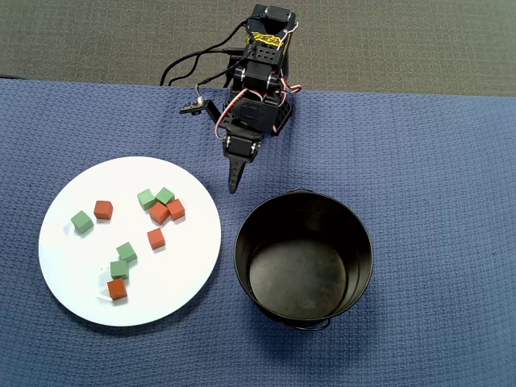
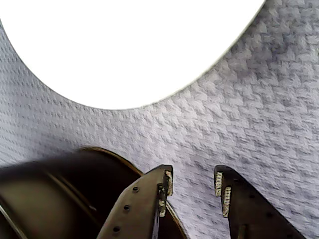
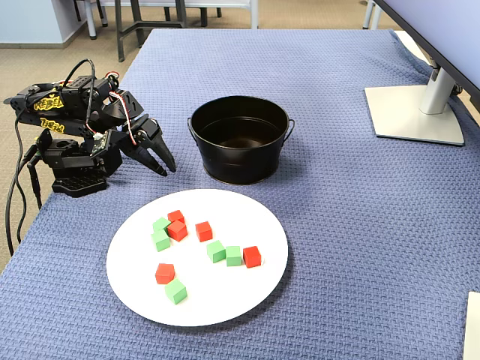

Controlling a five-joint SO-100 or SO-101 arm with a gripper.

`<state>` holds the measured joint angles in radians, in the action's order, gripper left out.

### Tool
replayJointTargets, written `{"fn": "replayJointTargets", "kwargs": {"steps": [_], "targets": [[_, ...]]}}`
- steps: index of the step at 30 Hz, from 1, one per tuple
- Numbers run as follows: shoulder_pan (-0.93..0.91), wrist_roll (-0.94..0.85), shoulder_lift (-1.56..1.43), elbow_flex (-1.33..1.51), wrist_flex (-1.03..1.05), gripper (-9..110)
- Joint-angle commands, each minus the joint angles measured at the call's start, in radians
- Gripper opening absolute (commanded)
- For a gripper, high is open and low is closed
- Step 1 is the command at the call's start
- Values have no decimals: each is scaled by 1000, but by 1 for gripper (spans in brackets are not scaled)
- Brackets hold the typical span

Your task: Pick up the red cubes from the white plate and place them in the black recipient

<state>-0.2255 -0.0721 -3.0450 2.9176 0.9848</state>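
Note:
Several red cubes lie scattered on the white plate (image 1: 181,278), among them a touching pair (image 1: 168,212), one in the middle (image 1: 156,239) and one near the front rim (image 1: 118,289). The black recipient (image 1: 302,274) stands empty to the right of the plate. My gripper (image 1: 235,184) hangs over the cloth between plate and recipient, behind both, and touches neither. In the wrist view the gripper (image 2: 193,183) is open with only cloth between its fingers; the plate (image 2: 129,50) fills the top and the recipient's rim (image 2: 65,184) sits at bottom left. No cubes show there.
Several green cubes (image 3: 217,251) lie mixed among the red ones on the plate (image 3: 225,296). The arm's base (image 3: 71,169) stands at the table's left edge in the fixed view, with cables hanging off. A monitor stand (image 3: 412,112) sits at the far right.

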Motion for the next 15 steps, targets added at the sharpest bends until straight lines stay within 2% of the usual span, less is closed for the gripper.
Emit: {"fn": "replayJointTargets", "kwargs": {"steps": [1,4,8,15], "targets": [[-35,-64,64,-212,77,2],[-31,-94,170,-353,167,7],[-55,-164,396,-456,103,10],[-196,-485,833,-704,20,15]]}}
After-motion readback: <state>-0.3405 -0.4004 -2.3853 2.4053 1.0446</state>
